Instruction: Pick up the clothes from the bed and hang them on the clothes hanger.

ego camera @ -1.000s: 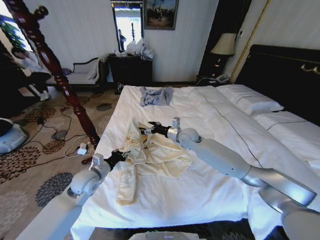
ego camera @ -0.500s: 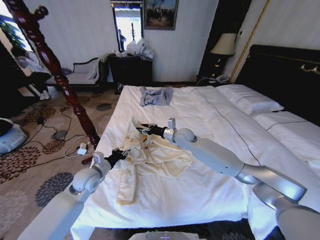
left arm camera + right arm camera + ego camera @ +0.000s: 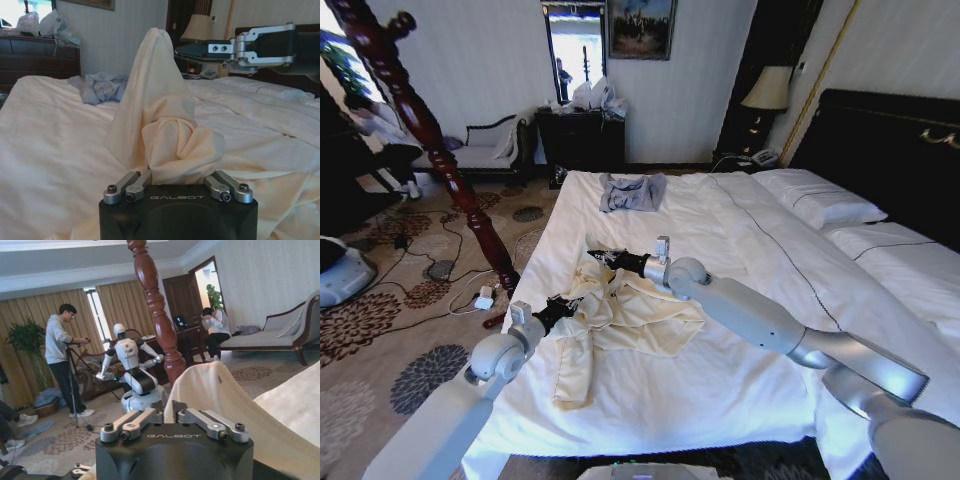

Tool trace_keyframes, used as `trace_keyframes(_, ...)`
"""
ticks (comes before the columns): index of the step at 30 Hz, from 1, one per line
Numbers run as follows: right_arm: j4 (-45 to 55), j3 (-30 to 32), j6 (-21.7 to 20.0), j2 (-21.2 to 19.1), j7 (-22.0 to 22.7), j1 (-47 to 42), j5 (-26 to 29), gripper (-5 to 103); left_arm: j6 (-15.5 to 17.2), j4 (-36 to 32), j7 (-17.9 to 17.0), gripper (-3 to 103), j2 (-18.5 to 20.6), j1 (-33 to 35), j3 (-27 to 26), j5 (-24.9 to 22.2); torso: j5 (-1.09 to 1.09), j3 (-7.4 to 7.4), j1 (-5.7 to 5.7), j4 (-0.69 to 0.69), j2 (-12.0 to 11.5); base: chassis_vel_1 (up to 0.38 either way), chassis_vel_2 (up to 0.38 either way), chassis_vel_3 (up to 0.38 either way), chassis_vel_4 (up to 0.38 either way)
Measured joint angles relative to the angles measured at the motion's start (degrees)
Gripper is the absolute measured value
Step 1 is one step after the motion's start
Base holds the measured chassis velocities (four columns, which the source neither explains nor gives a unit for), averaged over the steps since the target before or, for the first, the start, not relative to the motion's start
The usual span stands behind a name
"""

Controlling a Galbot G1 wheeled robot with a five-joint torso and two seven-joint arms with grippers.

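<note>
Since a second ago the right pincer (image 3: 596, 256) has crept toward ten o'clock, closing beside the shirt's raised peak. At seven o'clock the left pincer (image 3: 560, 305) grips its bunched edge, likely spreading the cloth. Most of it lies on the bed (image 3: 740, 380).

- The clothes (image 3: 630, 315), a cream long-sleeved garment of thin soft fabric, lie crumpled near the foot of the bed (image 3: 740, 380), one sleeve trailing toward the edge and part of the cloth pulled up into a peak (image 3: 160, 100).
- The bed carries a white duvet with a thin dark stripe, white pillows and a dark headboard.
</note>
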Motion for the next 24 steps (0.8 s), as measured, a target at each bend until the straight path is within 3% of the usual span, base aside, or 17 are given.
trace_keyframes(3, -0.13, -0.19, -0.36, 0.31, 3.31, 0.13, -1.56, 24, 0.00, -0.24, 0.01, 21, 0.05, 0.04, -0.13, -0.18, 0.00, 0.00, 0.00, 0.00, 0.00, 0.000, 0.000, 0.000, 0.000)
trace_keyframes(7, -0.14, -0.21, -0.93, 0.43, 6.12, 0.29, -2.95, 35, 0.00, -0.27, 0.01, 21, 0.08, 0.10, -0.23, -0.23, 0.00, 0.00, 0.00, 0.00, 0.00, 0.000, 0.000, 0.000, 0.000)
trace_keyframes(12, 0.83, -0.25, -1.70, 0.04, 7.92, 0.35, -3.93, 57, -0.01, -0.42, 0.01, 21, 0.11, 0.22, -0.31, -0.27, 0.00, 0.00, 0.00, -0.01, 0.00, 0.000, 0.000, 0.000, 0.000)
trace_keyframes(13, 0.83, -0.25, -1.70, 0.04, 7.92, 0.35, -3.93, 57, -0.01, -0.42, 0.01, 21, 0.11, 0.22, -0.31, -0.27, 0.00, 0.00, 0.00, -0.01, 0.00, 0.000, 0.000, 0.000, 0.000)
trace_keyframes(15, 1.03, -0.36, -1.91, 0.27, 8.62, 0.31, -4.15, 70, -0.01, -0.43, -0.02, 21, -0.03, 0.15, -0.31, -0.31, 0.00, 0.00, 0.00, 0.00, 0.00, 0.000, 0.000, 0.000, 0.000)
trace_keyframes(18, 0.89, -0.57, -2.02, 0.69, 9.10, 0.28, -4.31, 66, -0.01, -0.43, -0.09, 21, -0.17, 0.02, -0.29, -0.32, 0.00, 0.00, 0.00, 0.00, 0.00, 0.000, 0.000, 0.000, 0.000)
trace_keyframes(24, 0.10, -0.87, -2.02, 1.85, 8.43, 0.58, -4.11, 39, -0.01, -0.23, -0.14, 21, -0.37, 0.05, -0.23, -0.29, 0.00, 0.00, 0.00, 0.00, 0.00, 0.000, 0.000, 0.000, 0.000)
